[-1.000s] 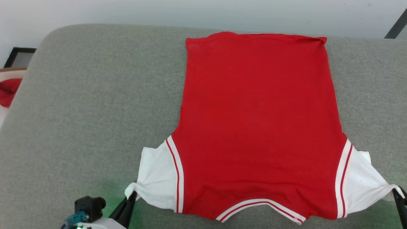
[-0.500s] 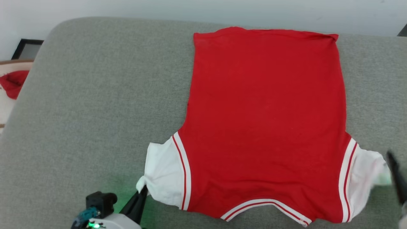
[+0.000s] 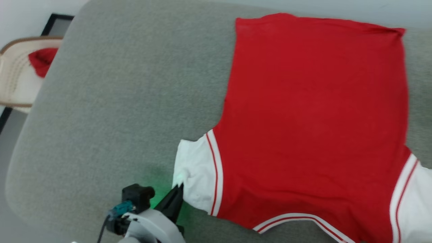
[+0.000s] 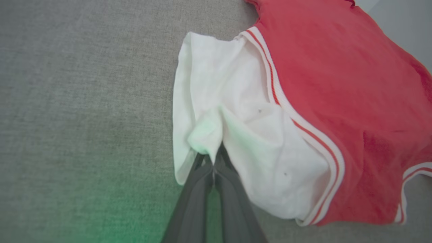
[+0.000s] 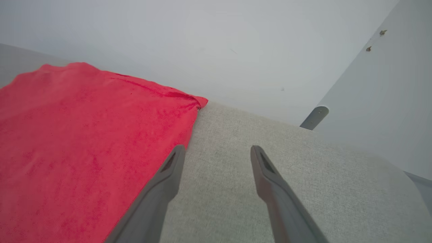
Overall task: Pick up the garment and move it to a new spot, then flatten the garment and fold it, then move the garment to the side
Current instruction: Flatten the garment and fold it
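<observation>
Red garment (image 3: 314, 111) lay flat on the cushion (image 3: 111, 101); left gripper (image 3: 179, 187) pinched its white sleeve (image 4: 236, 111), probably for folding, while right gripper (image 5: 217, 150) stood open, empty.

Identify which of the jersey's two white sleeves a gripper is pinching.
The robot's-left sleeve: the left gripper is shut on its bunched edge. The right sleeve lies free, the right gripper open.
</observation>
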You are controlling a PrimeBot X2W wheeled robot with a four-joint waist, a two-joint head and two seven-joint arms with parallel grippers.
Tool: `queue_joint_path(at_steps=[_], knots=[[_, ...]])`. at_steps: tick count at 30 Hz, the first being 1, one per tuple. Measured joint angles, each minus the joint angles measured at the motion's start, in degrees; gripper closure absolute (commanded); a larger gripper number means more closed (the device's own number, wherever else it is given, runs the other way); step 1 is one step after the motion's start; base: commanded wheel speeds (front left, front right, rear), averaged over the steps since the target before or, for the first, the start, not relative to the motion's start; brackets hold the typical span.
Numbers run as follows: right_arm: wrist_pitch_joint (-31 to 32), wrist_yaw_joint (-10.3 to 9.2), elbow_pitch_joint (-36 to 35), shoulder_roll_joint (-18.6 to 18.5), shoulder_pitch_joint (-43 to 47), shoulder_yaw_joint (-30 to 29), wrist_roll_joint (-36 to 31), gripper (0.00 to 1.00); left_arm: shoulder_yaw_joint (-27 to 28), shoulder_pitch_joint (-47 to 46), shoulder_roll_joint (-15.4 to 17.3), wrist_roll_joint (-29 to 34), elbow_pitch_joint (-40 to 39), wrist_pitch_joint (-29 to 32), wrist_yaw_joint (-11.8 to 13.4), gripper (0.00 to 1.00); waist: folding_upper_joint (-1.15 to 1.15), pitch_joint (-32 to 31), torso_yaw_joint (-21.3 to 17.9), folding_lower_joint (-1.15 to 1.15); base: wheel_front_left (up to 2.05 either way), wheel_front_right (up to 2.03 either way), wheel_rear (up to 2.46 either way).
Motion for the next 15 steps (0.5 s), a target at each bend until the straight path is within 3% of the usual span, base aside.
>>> queue_joint_path(at_steps=[6, 15], knots=[[5.36, 0.00, 11.33, -2.12, -12.40, 4.33, 0.87, 0.00, -1.21, -2.98, -2.68, 0.98, 2.30, -0.52, -2.15, 1.00, 0.00, 2.29, 3.76, 0.00, 0.00, 0.00, 0.00], [14.11, 0.00, 26.61, -2.59, -25.00, 4.13, -0.56, 0.00, -1.22, -6.76, -7.25, 3.74, 4.49, -1.36, -5.11, 1.00, 0.00, 6.31, 9.14, 0.00, 0.00, 0.00, 0.00]])
